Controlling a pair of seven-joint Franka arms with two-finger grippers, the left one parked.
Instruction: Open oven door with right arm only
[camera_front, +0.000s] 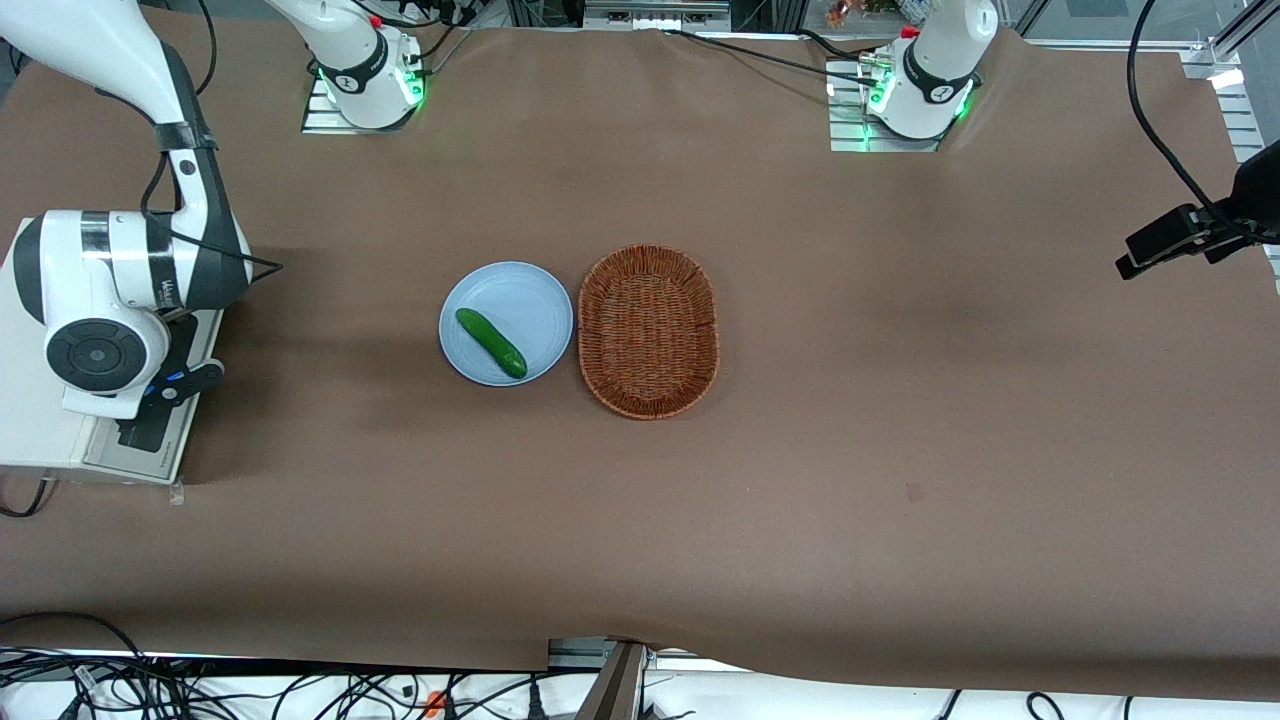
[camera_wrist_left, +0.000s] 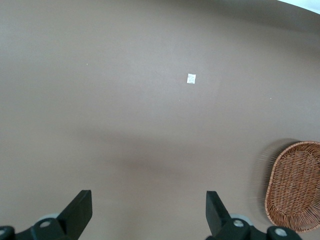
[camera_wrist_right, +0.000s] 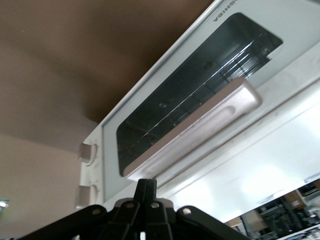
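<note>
The cream-white toaster oven (camera_front: 30, 440) stands at the working arm's end of the table, partly hidden under my right arm (camera_front: 110, 290). In the right wrist view the oven door (camera_wrist_right: 125, 112) lies flat against the oven. Its dark glass window (camera_wrist_right: 200, 80) shows a wire rack inside. The silver bar handle (camera_wrist_right: 200, 127) runs along the door's edge, and two knobs (camera_wrist_right: 87, 152) sit beside the door. My right gripper (camera_wrist_right: 146, 186) is shut and empty, its fingertips pressed together just short of one end of the handle. In the front view the gripper (camera_front: 140, 432) is over the oven's front edge.
A light-blue plate (camera_front: 525, 295) with a green cucumber (camera_front: 491, 343) sits mid-table. An empty oval wicker basket (camera_front: 648, 330) lies beside it toward the parked arm's end and also shows in the left wrist view (camera_wrist_left: 295, 187). A small white tag (camera_wrist_left: 191, 78) lies on the brown table cover.
</note>
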